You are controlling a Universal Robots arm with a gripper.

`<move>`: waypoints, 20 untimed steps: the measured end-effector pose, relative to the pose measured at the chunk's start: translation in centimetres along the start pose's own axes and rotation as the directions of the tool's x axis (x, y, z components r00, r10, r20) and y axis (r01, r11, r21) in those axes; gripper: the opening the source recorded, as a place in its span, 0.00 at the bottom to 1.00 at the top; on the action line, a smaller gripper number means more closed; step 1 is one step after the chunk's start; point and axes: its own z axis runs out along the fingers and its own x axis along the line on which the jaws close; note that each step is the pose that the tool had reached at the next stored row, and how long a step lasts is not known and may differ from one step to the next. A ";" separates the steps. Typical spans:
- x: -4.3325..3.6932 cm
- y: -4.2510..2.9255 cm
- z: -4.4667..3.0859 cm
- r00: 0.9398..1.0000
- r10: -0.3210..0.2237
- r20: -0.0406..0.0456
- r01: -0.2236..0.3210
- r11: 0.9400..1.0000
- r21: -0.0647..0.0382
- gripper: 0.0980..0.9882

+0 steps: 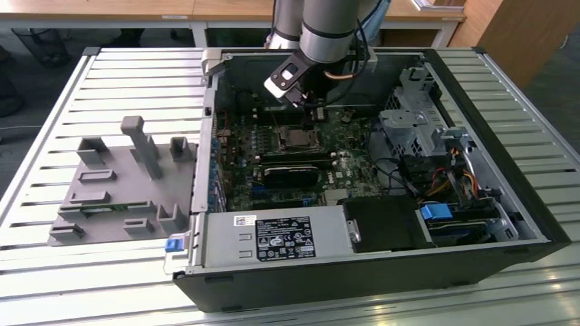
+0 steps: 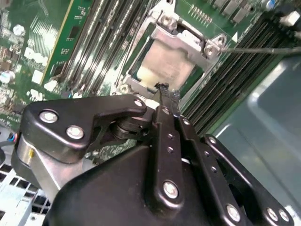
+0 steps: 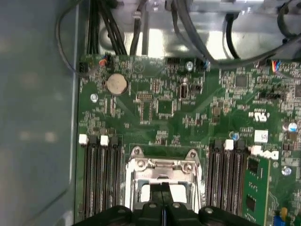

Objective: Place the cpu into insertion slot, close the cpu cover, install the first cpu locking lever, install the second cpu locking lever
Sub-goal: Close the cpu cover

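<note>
The cpu [image 2: 164, 66] lies with its pale metal face up inside the insertion slot [image 1: 295, 138], near the middle of the motherboard. The silver cpu cover [image 2: 188, 40] lies down over it, framing the chip through its window. In the first wrist view the cover [image 3: 162, 165] sits just beyond my fingertips. My gripper [image 2: 162, 88] hovers close above the slot's near edge, its black fingers pressed together with nothing between them. In the exterior view the gripper [image 1: 313, 109] hangs just behind the slot. A thin metal lever rod [image 2: 263, 48] runs out from one corner of the cover.
Long black memory slots [image 3: 101, 174] flank the socket on both sides. An expansion card [image 3: 256, 188] stands beside one bank. Cables [image 1: 399, 173] and a drive cage [image 1: 412, 129] fill the case's exterior-view right. A grey fixture [image 1: 127, 183] lies on the slatted table to the left.
</note>
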 end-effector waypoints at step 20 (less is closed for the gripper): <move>0.00 -3.38 1.44 1.000 0.000 0.000 0.000 1.000 0.000 0.01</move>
